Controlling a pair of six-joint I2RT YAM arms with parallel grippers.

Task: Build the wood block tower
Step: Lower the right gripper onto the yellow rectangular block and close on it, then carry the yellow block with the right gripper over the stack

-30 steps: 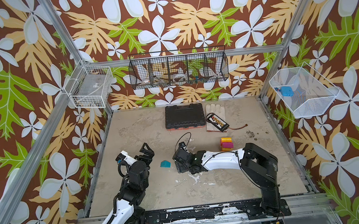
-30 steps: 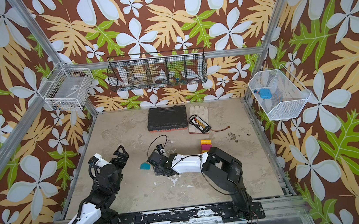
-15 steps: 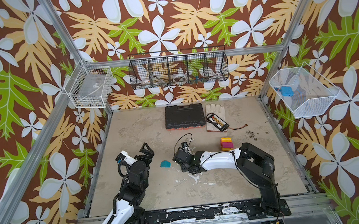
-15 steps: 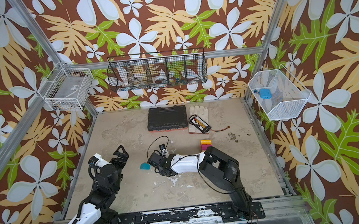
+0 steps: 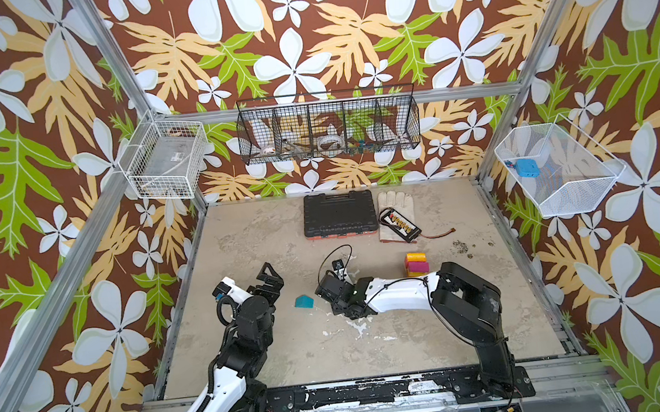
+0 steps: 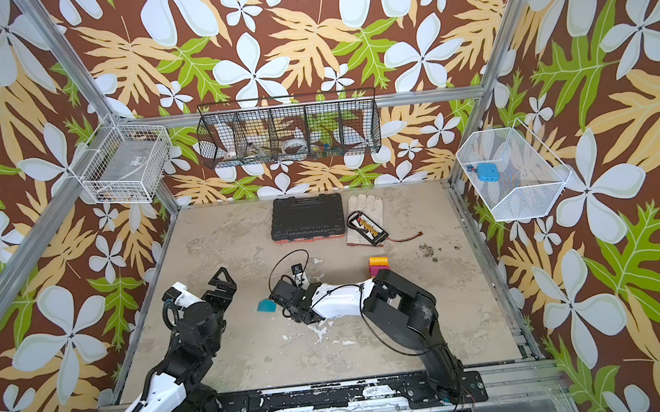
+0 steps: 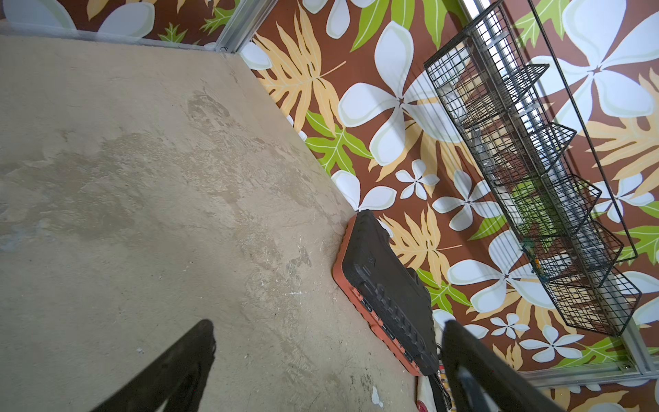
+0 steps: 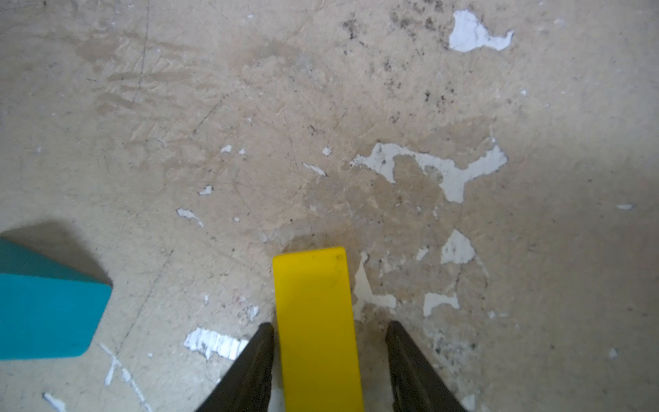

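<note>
Floral walls box in a scuffed beige table (image 5: 328, 366), and we judge the job barely begun. The tower (image 5: 416, 263), right of centre, looks like at least three blocks, a yellow-orange one on a magenta one on another yellow one, though the right arm crowds its base, so we can't be sure. A teal block (image 5: 304, 301) lies loose near the middle and a yellow block (image 8: 315, 314) lies flat beside it, neither stacked yet; we see no other blocks. Our right gripper (image 8: 330, 324) is about half open and straddles the yellow block, with one finger (image 8: 249, 367) against its side and a gap at the other, so it has no grip yet. Our left gripper (image 7: 327, 323) stands wide open and empty over bare table.
</note>
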